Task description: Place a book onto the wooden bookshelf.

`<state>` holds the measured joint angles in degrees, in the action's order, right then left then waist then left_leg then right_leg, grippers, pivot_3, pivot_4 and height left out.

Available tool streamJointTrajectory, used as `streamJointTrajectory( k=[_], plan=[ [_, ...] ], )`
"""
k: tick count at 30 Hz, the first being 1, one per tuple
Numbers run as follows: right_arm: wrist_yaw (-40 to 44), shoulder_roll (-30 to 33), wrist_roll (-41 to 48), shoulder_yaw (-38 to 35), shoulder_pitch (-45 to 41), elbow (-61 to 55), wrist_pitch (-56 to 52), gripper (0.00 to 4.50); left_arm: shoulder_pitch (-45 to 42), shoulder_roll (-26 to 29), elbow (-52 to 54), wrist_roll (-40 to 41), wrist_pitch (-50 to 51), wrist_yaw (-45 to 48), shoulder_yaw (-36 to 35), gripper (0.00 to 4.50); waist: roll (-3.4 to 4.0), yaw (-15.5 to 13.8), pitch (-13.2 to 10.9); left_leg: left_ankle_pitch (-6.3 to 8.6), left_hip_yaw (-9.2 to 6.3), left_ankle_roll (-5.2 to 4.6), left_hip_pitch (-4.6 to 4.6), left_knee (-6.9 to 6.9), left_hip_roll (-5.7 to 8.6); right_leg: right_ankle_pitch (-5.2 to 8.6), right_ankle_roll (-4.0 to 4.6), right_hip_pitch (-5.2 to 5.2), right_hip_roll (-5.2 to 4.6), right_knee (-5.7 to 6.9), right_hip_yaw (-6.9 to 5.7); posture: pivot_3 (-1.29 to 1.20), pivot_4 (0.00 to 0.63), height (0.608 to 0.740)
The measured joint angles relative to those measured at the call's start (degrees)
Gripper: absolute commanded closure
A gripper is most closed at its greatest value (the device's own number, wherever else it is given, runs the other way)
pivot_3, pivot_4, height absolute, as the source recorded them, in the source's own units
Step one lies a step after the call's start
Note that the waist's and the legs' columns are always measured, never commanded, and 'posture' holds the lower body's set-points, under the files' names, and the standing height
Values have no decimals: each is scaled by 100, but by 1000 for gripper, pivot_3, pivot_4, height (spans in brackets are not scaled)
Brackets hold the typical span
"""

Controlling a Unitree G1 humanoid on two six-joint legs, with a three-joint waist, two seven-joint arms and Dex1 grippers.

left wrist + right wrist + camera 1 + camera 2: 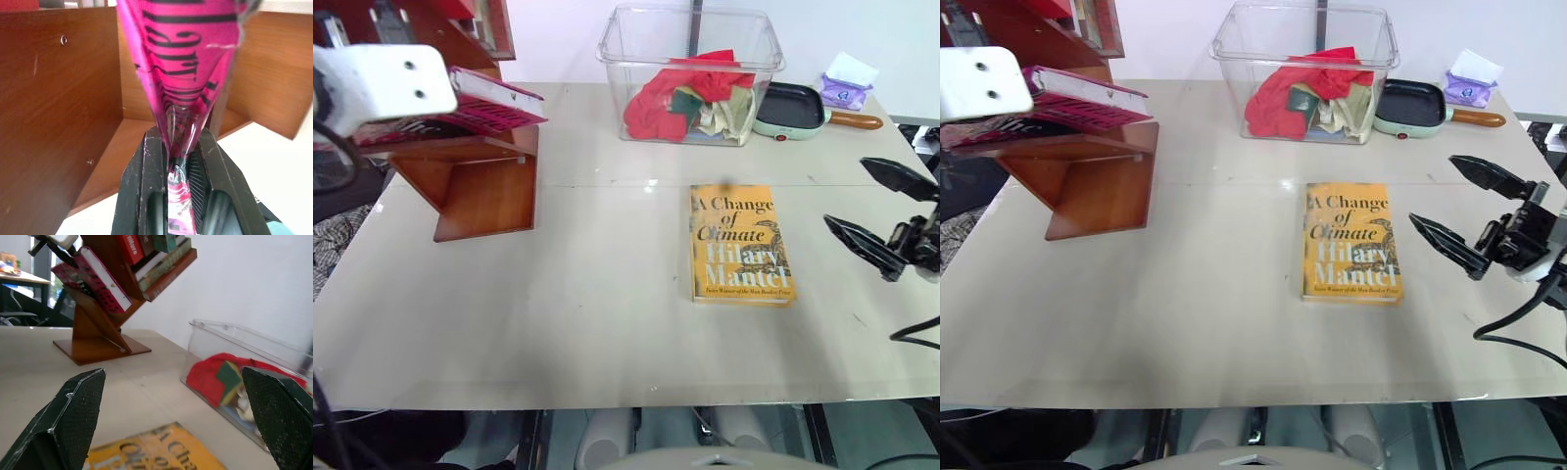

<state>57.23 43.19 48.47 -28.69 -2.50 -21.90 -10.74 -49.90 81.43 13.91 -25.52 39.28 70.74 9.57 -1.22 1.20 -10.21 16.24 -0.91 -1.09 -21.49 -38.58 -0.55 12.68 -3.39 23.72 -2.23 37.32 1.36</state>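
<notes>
Item: pink book [1087, 98], being carried by the left end effector [178, 161], whose fingers are clamping a fold of the cover. The book is sitting at the lower slanted compartment of the wooden bookshelf [1087, 181], at the counter's [1185, 323] left rear; whether it is resting on the shelf board cannot be told.

Right end effector [1464, 211]: jaws standing wide apart, gripping nothing, hovering over the counter's right side.

Also present: yellow book [1351, 243] lying flat mid-counter; clear bin [1307, 69] of cloths; small pan [1415, 106]; further books [156, 252] on the upper shelf.

Handling note: the step in hand looks like seating the book. It is best slid fully against the slanted panel, and let go only once the board is bearing its weight.
</notes>
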Motion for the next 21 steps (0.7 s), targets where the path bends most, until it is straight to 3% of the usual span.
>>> streamJointTrajectory(
  k=[9, 10, 17, 21],
  plan=[
    [204, 292, 249, -176, 268, -242, -345, 0, -209, -484, -136, -453, 66, -117, 223, 4458, 0, -46, 1, 0, 29, 0, 26, 0, -13, 8, 17, 0, 18, 23, 26, 0, 150, 740],
    [240, 362, 258, -187, 294, -244, -394, 0, -208, -544, -139, -469, 68, -118, 220, 3441, 1, -56, 2, 0, 30, 0, 27, 0, -13, 8, 17, -1, 17, 23, 27, 0, 150, 740],
    [242, 506, 673, -508, 241, -417, -674, 0, -127, -711, -248, -305, -37, -39, 177, 217, -23, -17, -8, 1, 39, 1, 10, -1, -18, -6, 39, 7, 17, 4, 32, 0, 150, 740],
    [162, 504, 1071, -564, 22, -507, -812, 0, 67, -442, -143, 153, -247, 220, -260, 217, -23, -32, -7, 1, 36, 1, -33, -4, -19, -8, 40, 35, 13, -22, 24, 0, 150, 740]
  ],
)
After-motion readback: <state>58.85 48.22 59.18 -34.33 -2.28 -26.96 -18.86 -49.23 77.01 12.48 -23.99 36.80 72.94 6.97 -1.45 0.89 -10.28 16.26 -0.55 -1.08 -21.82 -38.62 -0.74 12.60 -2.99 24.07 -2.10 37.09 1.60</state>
